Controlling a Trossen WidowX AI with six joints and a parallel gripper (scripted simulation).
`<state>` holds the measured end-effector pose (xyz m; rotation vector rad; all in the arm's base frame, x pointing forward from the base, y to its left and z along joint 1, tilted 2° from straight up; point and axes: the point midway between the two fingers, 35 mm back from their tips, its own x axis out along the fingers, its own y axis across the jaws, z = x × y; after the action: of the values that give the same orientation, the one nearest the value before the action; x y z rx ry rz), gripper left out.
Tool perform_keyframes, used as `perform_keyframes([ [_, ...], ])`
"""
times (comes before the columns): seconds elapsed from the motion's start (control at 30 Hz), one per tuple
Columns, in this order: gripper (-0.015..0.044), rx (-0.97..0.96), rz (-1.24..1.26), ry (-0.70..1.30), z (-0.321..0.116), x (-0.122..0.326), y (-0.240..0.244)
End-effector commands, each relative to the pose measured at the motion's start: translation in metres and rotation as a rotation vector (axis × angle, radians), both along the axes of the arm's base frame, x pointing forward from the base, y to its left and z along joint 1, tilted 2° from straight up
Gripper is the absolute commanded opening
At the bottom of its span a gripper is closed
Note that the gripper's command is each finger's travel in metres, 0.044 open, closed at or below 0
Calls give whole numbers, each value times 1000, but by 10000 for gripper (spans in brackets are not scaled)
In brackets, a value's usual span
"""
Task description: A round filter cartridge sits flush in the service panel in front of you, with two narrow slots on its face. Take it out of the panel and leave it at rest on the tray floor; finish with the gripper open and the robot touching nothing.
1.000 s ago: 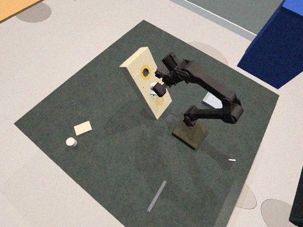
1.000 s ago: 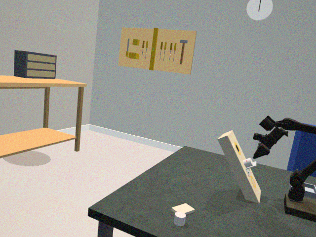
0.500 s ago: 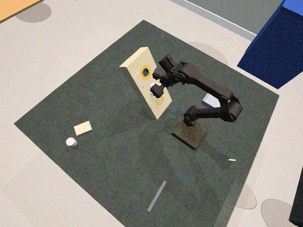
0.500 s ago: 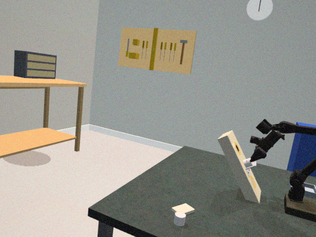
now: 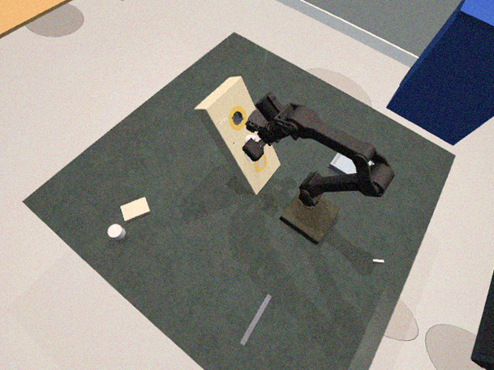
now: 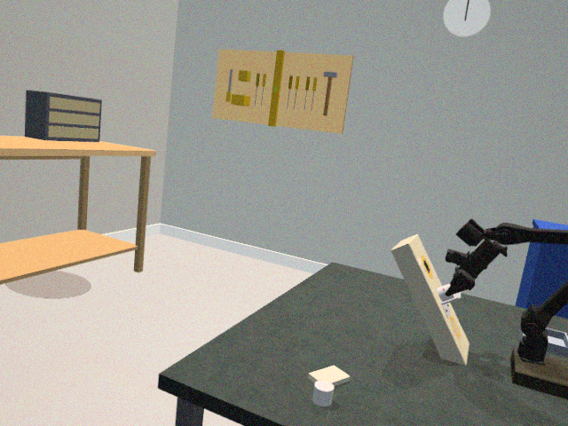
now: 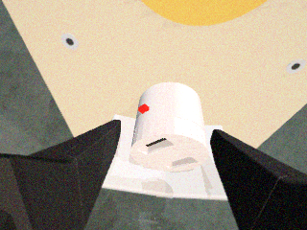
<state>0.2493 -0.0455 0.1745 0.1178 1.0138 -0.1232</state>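
The white cartridge (image 5: 249,137) (image 6: 443,292) (image 7: 170,112) is out of its round hole (image 5: 237,118) (image 6: 426,264). It lies on a small white ledge (image 7: 136,184) on the tilted beige panel (image 5: 224,105) (image 6: 424,307) (image 7: 101,72), below the yellow-ringed hole. Its slotted face points toward the wrist camera, and a red mark shows on its side. My gripper (image 7: 166,130) (image 6: 449,292) is open around it, one finger on each side with narrow gaps. In the top view the fingers partly hide it. The tray (image 5: 343,163) (image 6: 556,340) lies behind the arm's base, partly hidden by the arm.
A second yellow ring (image 5: 260,163) (image 6: 454,325) marks the panel's lower part. A beige block (image 5: 134,208) (image 6: 329,375) and a white cylinder (image 5: 116,232) (image 6: 323,393) stand far from the arm. A grey strip (image 5: 256,319) and a small white piece (image 5: 378,260) lie on the table.
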Motion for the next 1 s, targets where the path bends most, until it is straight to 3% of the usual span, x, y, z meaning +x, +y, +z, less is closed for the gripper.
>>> perform_keyframes([
  [0.0, 265, 0, 0, 0, 0, 0, 0],
  [0.4, 185, 0, 0, 0, 0, 0, 0],
  [0.63, 1, -1, -1, -1, 8, 5, -1],
  [0.97, 0, -3, -2, -1, 32, 10, -4],
])
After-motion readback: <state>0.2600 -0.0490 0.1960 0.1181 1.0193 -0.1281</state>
